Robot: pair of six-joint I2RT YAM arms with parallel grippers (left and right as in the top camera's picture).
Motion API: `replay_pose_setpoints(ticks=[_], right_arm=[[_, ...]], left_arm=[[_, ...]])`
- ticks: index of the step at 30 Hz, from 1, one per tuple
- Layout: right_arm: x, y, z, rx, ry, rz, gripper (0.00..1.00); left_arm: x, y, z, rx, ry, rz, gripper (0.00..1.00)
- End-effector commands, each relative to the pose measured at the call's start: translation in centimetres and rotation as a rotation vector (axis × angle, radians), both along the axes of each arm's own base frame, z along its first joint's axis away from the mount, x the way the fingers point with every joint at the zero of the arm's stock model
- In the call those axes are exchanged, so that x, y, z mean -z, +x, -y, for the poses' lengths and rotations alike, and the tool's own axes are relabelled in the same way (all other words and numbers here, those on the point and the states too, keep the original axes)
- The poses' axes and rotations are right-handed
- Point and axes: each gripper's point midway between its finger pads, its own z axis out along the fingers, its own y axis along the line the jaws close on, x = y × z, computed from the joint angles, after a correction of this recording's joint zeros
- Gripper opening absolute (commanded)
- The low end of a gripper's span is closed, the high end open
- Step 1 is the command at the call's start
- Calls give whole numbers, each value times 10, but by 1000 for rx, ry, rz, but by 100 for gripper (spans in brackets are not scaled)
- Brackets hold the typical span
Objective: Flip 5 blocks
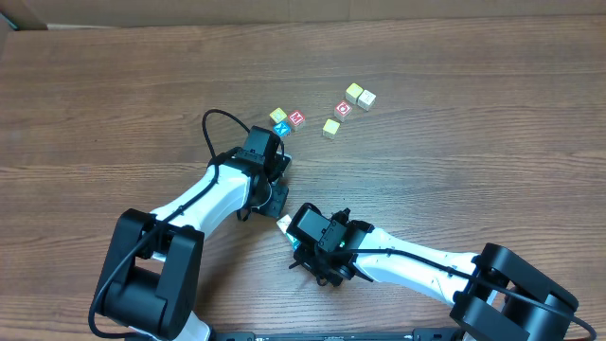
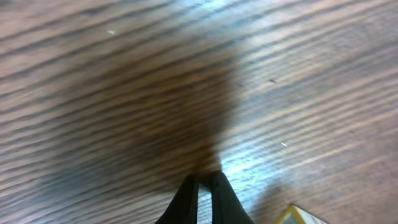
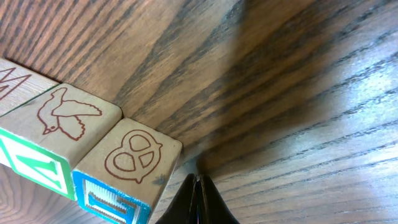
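Several small wooden blocks lie on the far side of the table: a yellow-framed one (image 1: pixel 278 116), a red one (image 1: pixel 296 119), a blue one (image 1: pixel 281 129), and a looser group around a red block (image 1: pixel 344 108). My left gripper (image 1: pixel 282 161) (image 2: pixel 204 177) is shut and empty just near of the blue block, with a yellow block corner (image 2: pixel 298 216) beside it. My right gripper (image 1: pixel 292 232) (image 3: pixel 198 179) is shut and empty, its tip beside a pretzel-topped block with a blue face (image 3: pixel 137 155). That block stands in a row with a bird block (image 3: pixel 68 118).
A third block (image 3: pixel 12 84) continues the row at the left edge of the right wrist view. From overhead, only a pale corner (image 1: pixel 283 223) of that row shows between the two wrists. The wooden table (image 1: pixel 473 170) stretches all round.
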Motion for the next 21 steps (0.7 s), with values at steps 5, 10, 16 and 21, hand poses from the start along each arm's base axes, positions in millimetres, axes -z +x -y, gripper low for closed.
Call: replay_pose_setpoints(ticks=[5, 10, 16, 21], right_arm=[[3, -1, 2, -7, -13, 6, 4], [3, -1, 2, -14, -13, 8, 4], [3, -1, 2, -14, -13, 8, 4], [3, -1, 2, -14, -13, 8, 4]], left_arm=[[39, -31, -68, -99, 336, -103, 4], [37, -32, -64, -85, 316, -119, 4], [41, -41, -42, 15, 191, -174, 4], [40, -43, -35, 119, 156, -187, 4]])
